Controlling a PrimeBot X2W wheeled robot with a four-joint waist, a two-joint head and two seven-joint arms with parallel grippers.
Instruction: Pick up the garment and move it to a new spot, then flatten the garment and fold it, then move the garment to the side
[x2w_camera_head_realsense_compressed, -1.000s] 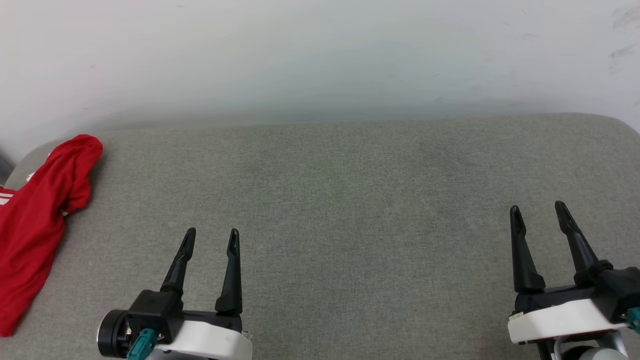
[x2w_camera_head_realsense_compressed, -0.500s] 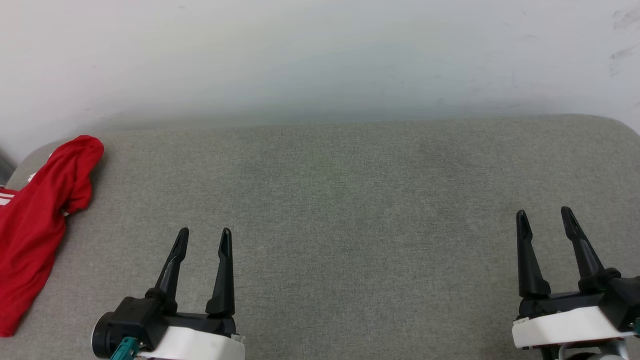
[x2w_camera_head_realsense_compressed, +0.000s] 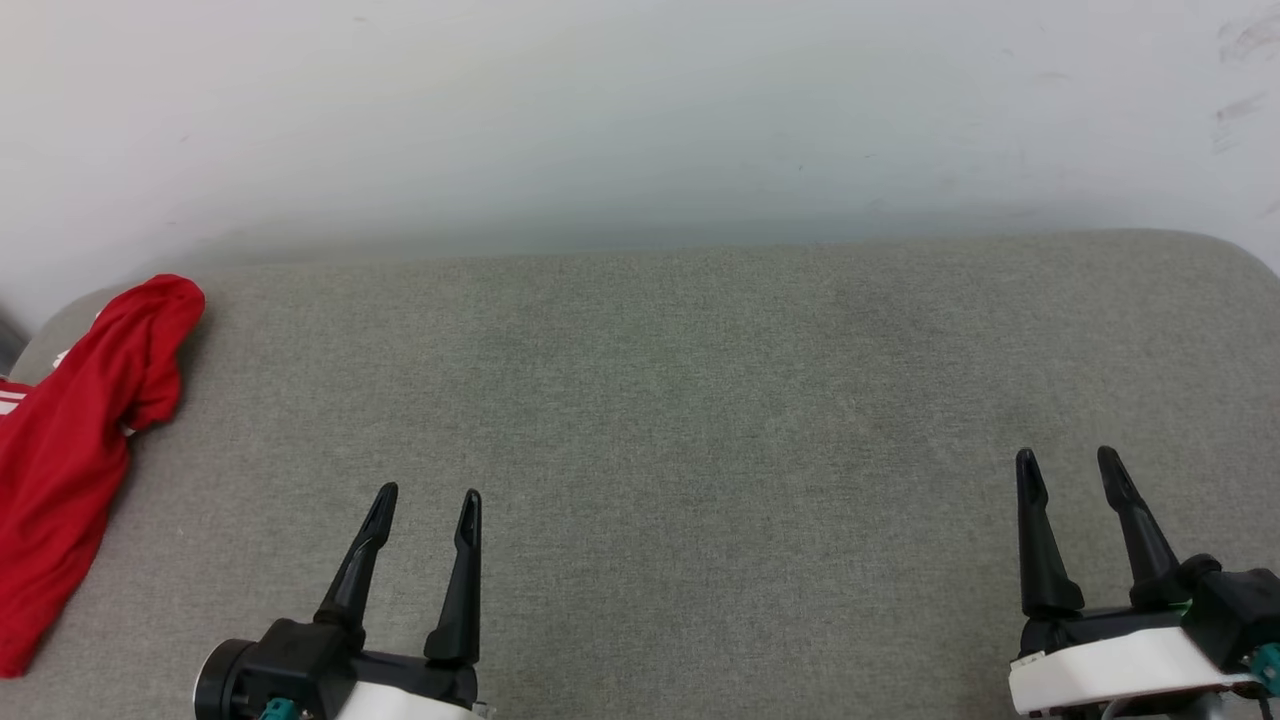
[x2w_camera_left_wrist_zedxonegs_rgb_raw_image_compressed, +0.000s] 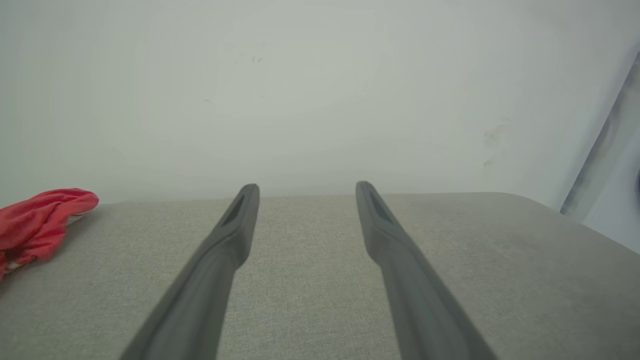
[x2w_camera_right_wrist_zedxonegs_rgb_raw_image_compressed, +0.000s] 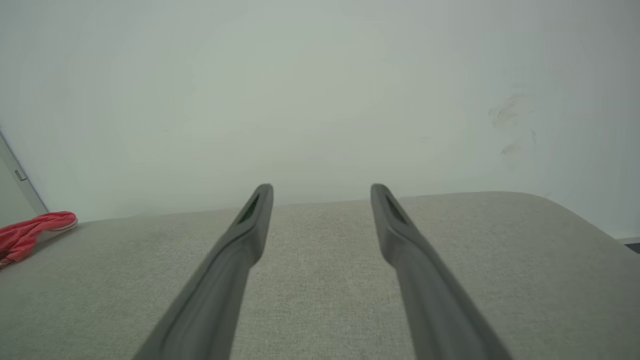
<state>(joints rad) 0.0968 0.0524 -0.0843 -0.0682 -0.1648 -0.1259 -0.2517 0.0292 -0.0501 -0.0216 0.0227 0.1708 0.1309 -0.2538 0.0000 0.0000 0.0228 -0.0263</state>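
The red garment (x2w_camera_head_realsense_compressed: 70, 440) lies crumpled at the far left edge of the grey fabric surface (x2w_camera_head_realsense_compressed: 700, 400), with a bit of white striped trim at its left side. It also appears at the left in the left wrist view as the garment (x2w_camera_left_wrist_zedxonegs_rgb_raw_image_compressed: 35, 225) and in the right wrist view as the garment (x2w_camera_right_wrist_zedxonegs_rgb_raw_image_compressed: 30, 235). My left gripper (x2w_camera_head_realsense_compressed: 428, 497) hovers open over the near left of the surface, well to the right of the garment. At the near right my right gripper (x2w_camera_head_realsense_compressed: 1068, 463) is open too. Nothing is between either pair of fingers.
A pale wall (x2w_camera_head_realsense_compressed: 640, 110) rises right behind the surface's far edge. The surface has rounded corners at far left and far right (x2w_camera_head_realsense_compressed: 1240, 250). A pale upright panel (x2w_camera_left_wrist_zedxonegs_rgb_raw_image_compressed: 610, 170) stands past the right end in the left wrist view.
Both grippers have drawn back toward the near edge, so less of their wrists shows. The garment has not moved.
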